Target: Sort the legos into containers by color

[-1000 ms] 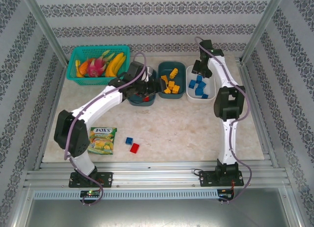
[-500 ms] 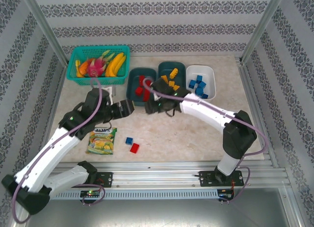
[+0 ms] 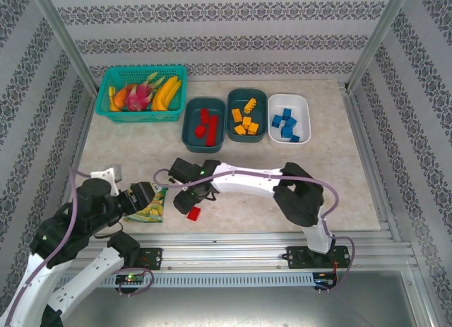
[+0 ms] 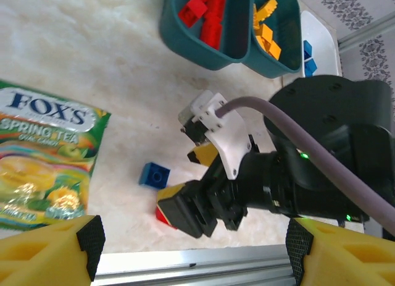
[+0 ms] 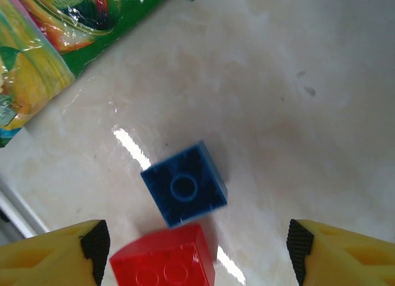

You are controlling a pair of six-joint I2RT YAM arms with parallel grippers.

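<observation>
**Lining up on the two loose bricks, lower centre of the top view**

My right gripper (image 5: pixel 194 239) hangs with jaws spread and empty above the blue brick (image 5: pixel 185 186), the red brick (image 5: pixel 163 261) just beside it. Next I should close squarely round the blue one without nudging the red, then carry it to the white tub (image 3: pixel 300 103), upper right. My left gripper (image 3: pixel 141 198) waits released and empty, lower left, by the snack packet (image 3: pixel 150 210). The table (image 3: pixel 339 179) is pale, glossy marble; the walls (image 3: pixel 226 37) are patterned.

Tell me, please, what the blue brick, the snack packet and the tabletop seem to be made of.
Blue brick: looks like moulded plastic, glossy, with crisp edges and a stud. Snack packet: likely thin printed plastic film, shiny and crinkled. Tabletop: polished, marbled, reflecting light; stone or laminate, unclear.
</observation>
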